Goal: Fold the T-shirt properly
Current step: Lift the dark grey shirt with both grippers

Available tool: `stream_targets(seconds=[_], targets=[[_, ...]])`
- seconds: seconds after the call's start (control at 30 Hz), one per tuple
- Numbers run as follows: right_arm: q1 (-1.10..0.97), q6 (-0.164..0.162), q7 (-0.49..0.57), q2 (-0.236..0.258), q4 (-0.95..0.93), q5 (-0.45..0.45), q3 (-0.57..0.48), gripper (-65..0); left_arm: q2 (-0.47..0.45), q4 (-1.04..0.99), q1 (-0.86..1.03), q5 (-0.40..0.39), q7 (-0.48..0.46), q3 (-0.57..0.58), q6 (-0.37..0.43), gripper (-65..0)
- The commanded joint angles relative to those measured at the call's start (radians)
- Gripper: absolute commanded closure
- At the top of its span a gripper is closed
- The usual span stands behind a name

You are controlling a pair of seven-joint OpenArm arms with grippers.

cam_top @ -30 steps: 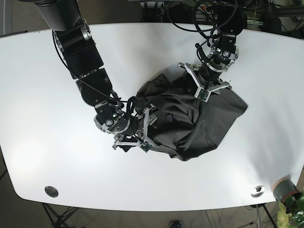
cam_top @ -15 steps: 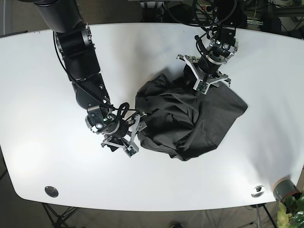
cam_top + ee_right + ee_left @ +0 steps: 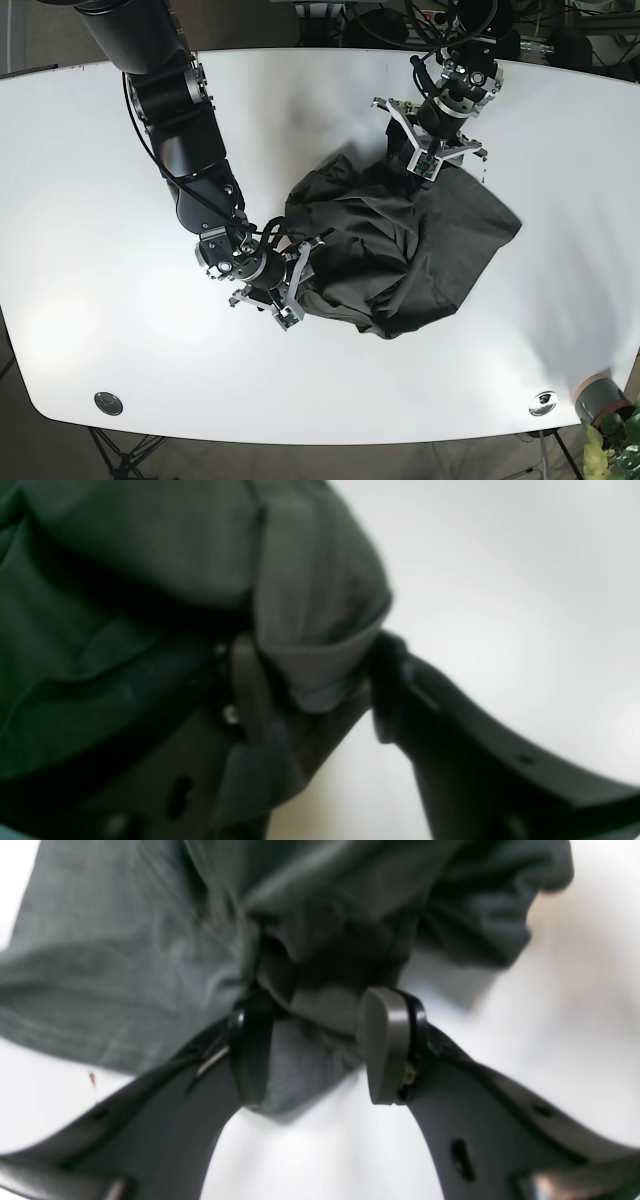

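T-shirt [image 3: 400, 255], dark and unmarked, bunched on table [image 3: 80, 200], both arms' jaws still part open at the cloth.

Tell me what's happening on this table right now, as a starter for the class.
A two-armed robot is working on a dark T-shirt that lies crumpled in a heap on the white table. The left pincer is part open above the fabric at the heap's far edge, and the right pincer is closing on a fold of cloth at the near-left edge. Nothing is folded or spread flat yet.
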Motion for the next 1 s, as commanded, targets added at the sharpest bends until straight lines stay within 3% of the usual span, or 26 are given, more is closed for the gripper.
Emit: stream_targets(seconds=[0.0,0.1,0.23,0.53,0.97], targets=[[0.039,0.000,0.044,0.000,0.016,0.009,0.004,-13.0,-0.003,0.020,0.009,-0.007,-0.024,-0.002,0.000,-28.1],[0.041,0.000,0.044,0.002,0.019,0.006,0.004,-1.9,-0.003,0.018,0.019,-0.007,-0.024,-0.002,0.000,-28.1],[0.047,0.000,0.038,0.005,0.053,0.006,0.004,-2.5,-0.004,0.017,0.027,-0.005,-0.024,-0.011,0.000,-28.1],[0.018,0.000,-0.109,0.026,0.266,0.006,0.004,-2.4,-0.003,0.008,0.027,-0.005,-0.024,-0.050,0.000,-28.3],[-0.008,-0.001,-0.114,0.026,0.282,0.012,0.004,-2.4,-0.001,-0.115,-0.007,-0.007,-0.029,-0.077,0.000,-28.3]])
